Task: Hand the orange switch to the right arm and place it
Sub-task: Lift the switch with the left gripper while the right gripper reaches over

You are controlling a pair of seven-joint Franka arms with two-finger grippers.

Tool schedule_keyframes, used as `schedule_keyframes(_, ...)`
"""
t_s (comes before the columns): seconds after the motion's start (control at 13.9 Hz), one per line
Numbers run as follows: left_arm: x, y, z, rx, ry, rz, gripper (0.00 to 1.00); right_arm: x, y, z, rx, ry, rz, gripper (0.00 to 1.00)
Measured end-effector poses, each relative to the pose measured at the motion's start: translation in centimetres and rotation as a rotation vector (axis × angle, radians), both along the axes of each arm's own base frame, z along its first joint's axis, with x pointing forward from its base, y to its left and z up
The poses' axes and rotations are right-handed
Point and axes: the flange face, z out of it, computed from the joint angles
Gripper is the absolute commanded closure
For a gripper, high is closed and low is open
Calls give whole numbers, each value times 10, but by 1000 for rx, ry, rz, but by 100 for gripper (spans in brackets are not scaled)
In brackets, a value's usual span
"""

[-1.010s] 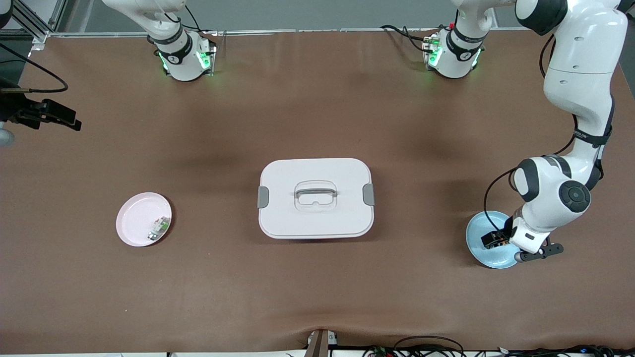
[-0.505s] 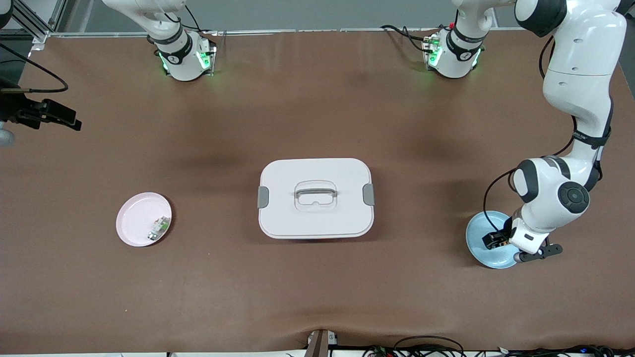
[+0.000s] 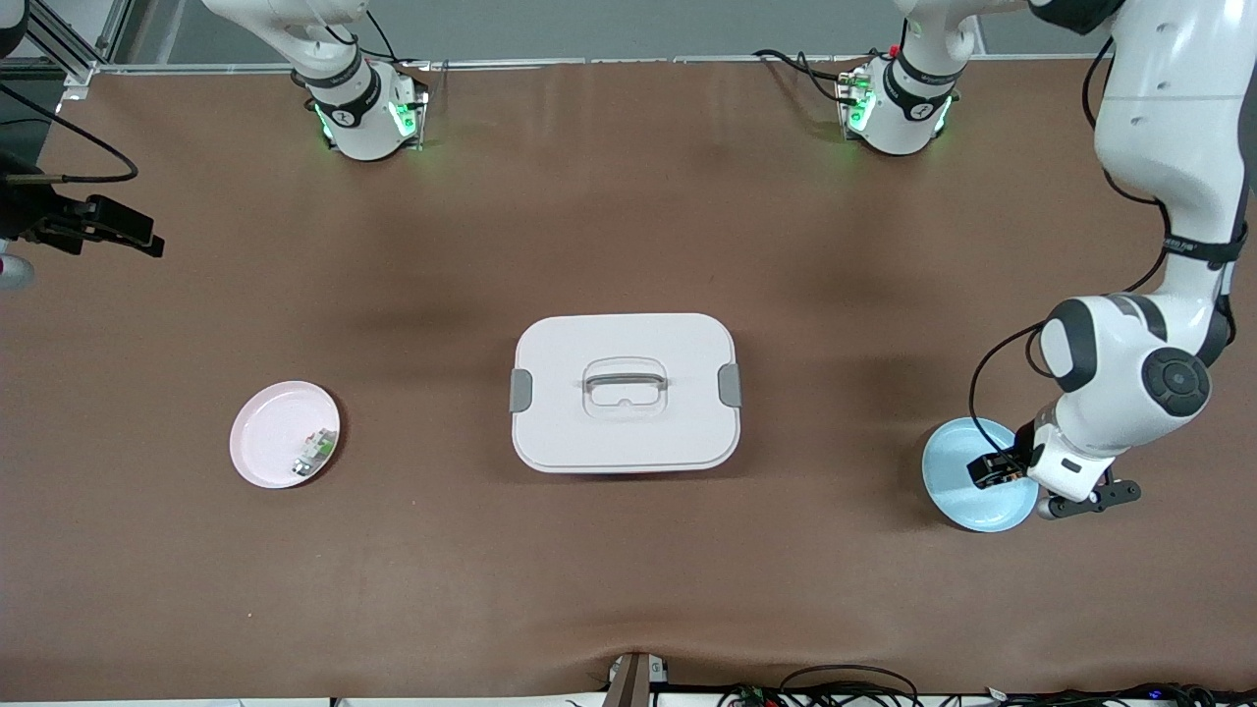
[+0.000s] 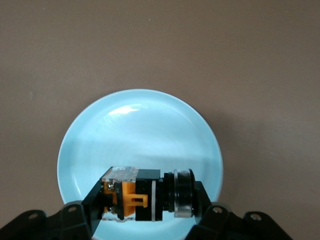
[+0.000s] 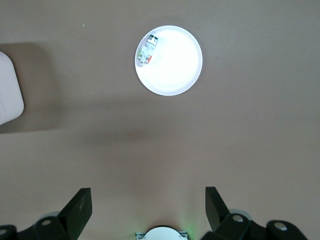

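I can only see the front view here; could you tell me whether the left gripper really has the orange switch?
Observer: Yes. In the left wrist view the left gripper is shut on the orange switch, over the blue plate.
Operator: Thank you. Is anything else on that plate?
Observer: No, the part of it the left wrist view shows is bare.
Operator: And is the right arm ready?
Observer: It waits up high; the right wrist view shows the right gripper open, looking down on the pink plate with the whitish-green part at its rim.
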Motion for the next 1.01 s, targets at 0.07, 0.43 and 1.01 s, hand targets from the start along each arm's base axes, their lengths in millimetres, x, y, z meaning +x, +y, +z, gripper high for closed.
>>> schedule_keyframes(0.07,-3,-13,19,-11,15,24,100,-1,2,-1,-2,11,-18,0)
schedule_keyframes(0.43,-26,-87,93,-50,78,108,100,-14,54,-1,28,103,-176,0)
schedule_keyframes(1.01,-63,-220,157,-218,211,301,100,-52,172,17,68,165,-155,0)
